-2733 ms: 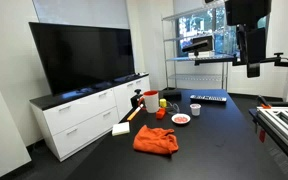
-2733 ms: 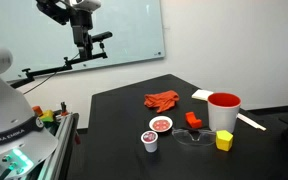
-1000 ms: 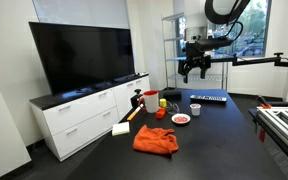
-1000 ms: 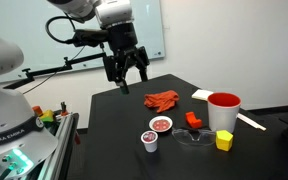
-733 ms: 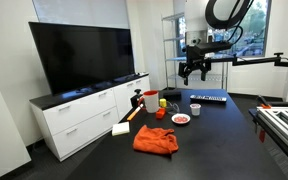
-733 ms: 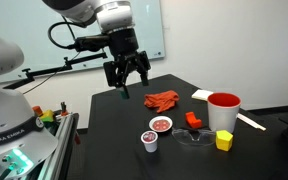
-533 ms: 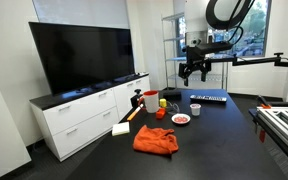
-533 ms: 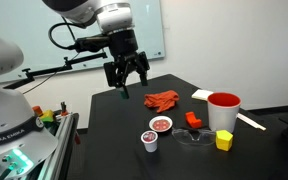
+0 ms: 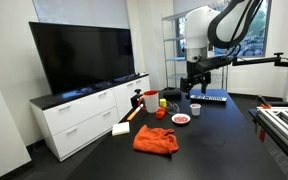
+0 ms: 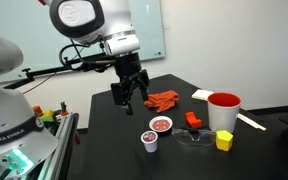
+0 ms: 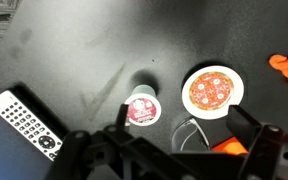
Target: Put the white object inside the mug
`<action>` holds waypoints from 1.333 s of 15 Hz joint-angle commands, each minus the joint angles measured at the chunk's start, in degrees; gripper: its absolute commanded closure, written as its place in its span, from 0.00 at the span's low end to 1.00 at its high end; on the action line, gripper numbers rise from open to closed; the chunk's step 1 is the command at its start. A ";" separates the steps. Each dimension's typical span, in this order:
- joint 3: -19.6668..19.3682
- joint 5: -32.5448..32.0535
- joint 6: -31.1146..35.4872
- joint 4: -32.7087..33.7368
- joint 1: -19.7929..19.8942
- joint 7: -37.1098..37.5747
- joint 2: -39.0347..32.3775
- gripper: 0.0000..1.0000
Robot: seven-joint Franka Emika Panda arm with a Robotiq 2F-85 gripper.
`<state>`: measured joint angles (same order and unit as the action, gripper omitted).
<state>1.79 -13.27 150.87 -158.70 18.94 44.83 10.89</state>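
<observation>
The white object (image 10: 150, 141) is a small whitish pod with a dark top, standing on the black table next to a red-and-white shallow bowl (image 10: 162, 124). It also shows in an exterior view (image 9: 195, 109) and in the wrist view (image 11: 141, 108). The red mug (image 10: 224, 110) stands upright further along the table, also seen in an exterior view (image 9: 150, 100). My gripper (image 10: 127, 96) hangs open and empty above the table, over the pod and bowl, well clear of both. In the wrist view its fingers (image 11: 184, 138) frame the lower edge.
An orange cloth (image 10: 164, 99), a yellow block (image 10: 224, 141), a small red item (image 10: 193, 120) and a clear wire-like thing (image 11: 189, 132) lie on the table. A remote (image 11: 24, 125) lies near the pod. A flat white-and-yellow block (image 9: 121, 128) sits at the table edge.
The arm has come down from high above the table. The gripper now hangs lower and closer to the pod and bowl. Nothing on the table has moved.
</observation>
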 commanded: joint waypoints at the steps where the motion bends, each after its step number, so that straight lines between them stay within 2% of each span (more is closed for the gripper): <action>1: -2.42 -6.11 5.56 0.29 0.97 2.38 -3.35 0.00; 6: -7.77 -11.34 10.70 1.70 1.15 5.91 -9.06 0.00; 12: -12.90 -10.44 12.24 2.93 -2.03 7.07 -13.03 0.00; 20: -16.88 -6.41 15.16 4.70 -7.68 6.53 -18.46 0.00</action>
<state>-12.74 -21.19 165.06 -155.15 14.17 50.94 -6.31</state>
